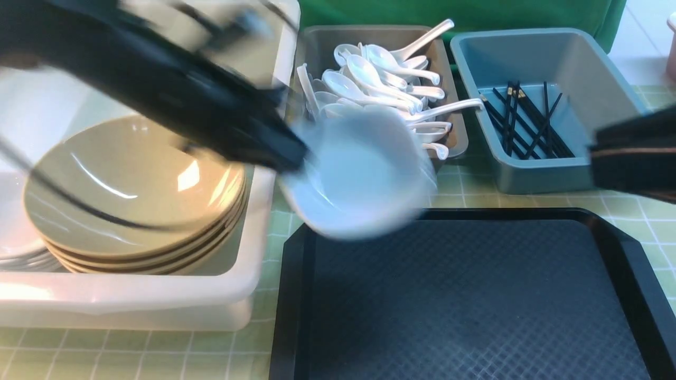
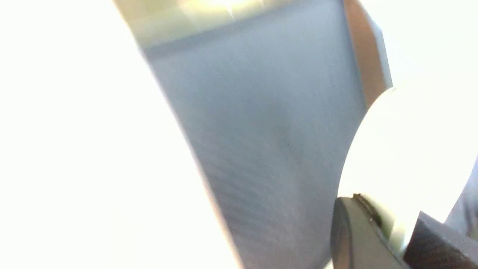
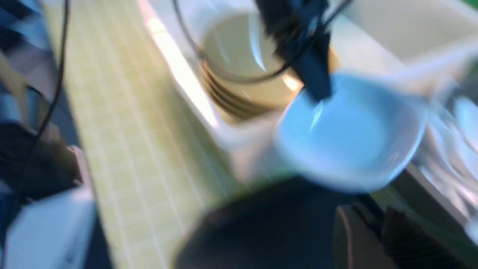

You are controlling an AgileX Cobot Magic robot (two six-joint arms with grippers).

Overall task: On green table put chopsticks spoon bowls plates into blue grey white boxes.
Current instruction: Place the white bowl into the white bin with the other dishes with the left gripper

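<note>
Nearest: black tray on green-checked table. Above its far left corner, white bowl, airborne, rim clamped between left fingers. Alongside: white box of stacked plates, grey box of spoons, blue box of chopsticks. Right fingers blurred; spread cannot be told.

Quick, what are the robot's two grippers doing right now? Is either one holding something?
Left gripper: shut on the white bowl, gripping its rim.
Right gripper: nothing seen in it; finger spread cannot be told.

Lab tabletop setup, green checked tablecloth, plastic boxes, tray
</note>
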